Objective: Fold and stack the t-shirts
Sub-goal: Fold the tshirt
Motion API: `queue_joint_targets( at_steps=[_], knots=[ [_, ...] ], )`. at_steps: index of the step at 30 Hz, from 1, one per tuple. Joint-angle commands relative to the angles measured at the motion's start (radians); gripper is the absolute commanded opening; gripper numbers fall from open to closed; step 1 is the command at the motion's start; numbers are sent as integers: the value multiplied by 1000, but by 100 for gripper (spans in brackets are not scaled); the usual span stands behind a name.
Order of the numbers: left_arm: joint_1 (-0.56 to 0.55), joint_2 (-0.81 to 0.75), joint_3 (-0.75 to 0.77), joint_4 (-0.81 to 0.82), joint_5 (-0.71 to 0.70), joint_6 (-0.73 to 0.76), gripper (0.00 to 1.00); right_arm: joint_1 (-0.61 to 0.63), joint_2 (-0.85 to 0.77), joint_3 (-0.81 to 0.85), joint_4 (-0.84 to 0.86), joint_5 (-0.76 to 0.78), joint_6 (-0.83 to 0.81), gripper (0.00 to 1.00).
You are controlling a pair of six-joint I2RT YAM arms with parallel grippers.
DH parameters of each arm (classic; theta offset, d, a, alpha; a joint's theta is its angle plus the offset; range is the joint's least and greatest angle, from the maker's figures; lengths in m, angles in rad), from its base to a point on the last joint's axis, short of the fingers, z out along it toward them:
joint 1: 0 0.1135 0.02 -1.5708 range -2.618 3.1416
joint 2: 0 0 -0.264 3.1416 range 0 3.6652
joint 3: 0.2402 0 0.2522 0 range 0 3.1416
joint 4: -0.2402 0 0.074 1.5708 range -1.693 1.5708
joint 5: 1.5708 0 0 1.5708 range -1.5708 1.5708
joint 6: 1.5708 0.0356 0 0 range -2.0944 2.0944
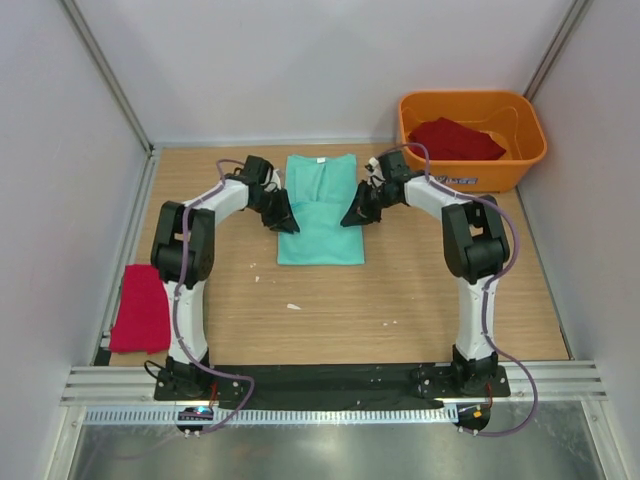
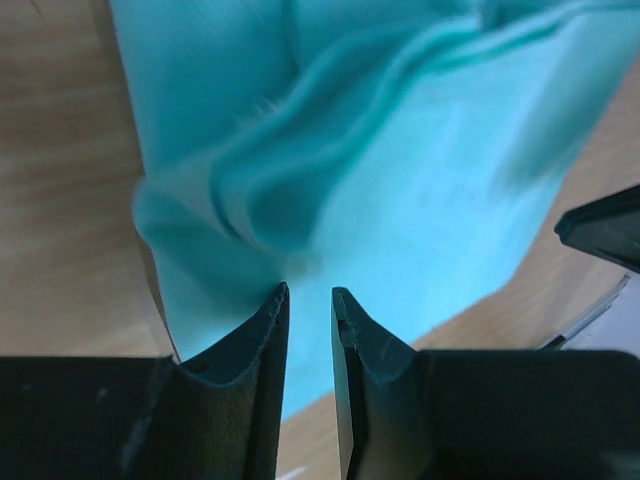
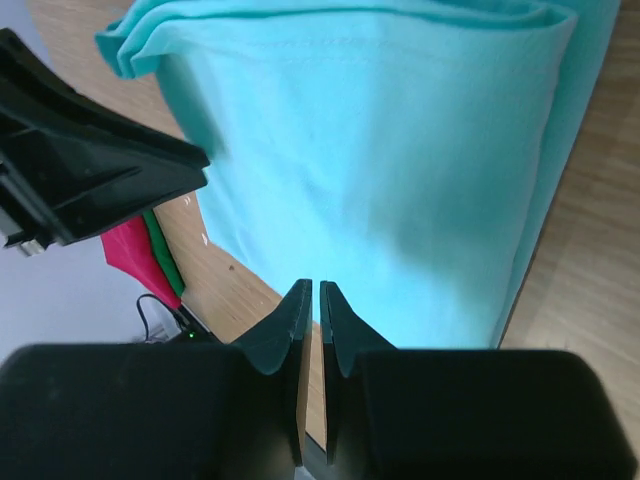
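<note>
Pale walls close round a wooden worktop [image 1: 400, 290]. The teal shirt [image 1: 320, 215] lies flat on it with its sides turned in, its hem end folded up and the neck label at the far end. I judge that shape comes from a crosswise fold, which would explain why both arms flank the shirt at its middle.

The left gripper [image 1: 285, 218] sits at the shirt's left edge, its jaws a narrow gap apart over puckered cloth, and the cloth shows between them. The right gripper [image 1: 353, 214] sits at the shirt's right edge with its jaws all but together, leaving a thin slit with nothing in it. Neither has hold of the shirt.

Beyond the shirt and to its right, an orange tub [image 1: 520, 165] holds a red shirt [image 1: 455, 138], apparently not yet folded. Well to the teal shirt's near left, a second red shirt [image 1: 140, 308] lies in a neat oblong at the worktop's edge, probably the start of the stack.
</note>
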Motion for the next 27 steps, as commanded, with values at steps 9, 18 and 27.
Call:
queue_joint_targets(
  at_steps=[9, 18, 27],
  knots=[
    [37, 141, 161, 142, 100, -55, 24, -41, 137, 109, 173, -123, 185, 13],
    [63, 184, 183, 178, 123, -98, 24, -92, 208, 160, 283, -154, 323, 12],
    [98, 273, 267, 219, 151, -108, 25, -103, 298, 288, 87, -2, 172, 11]
  ],
)
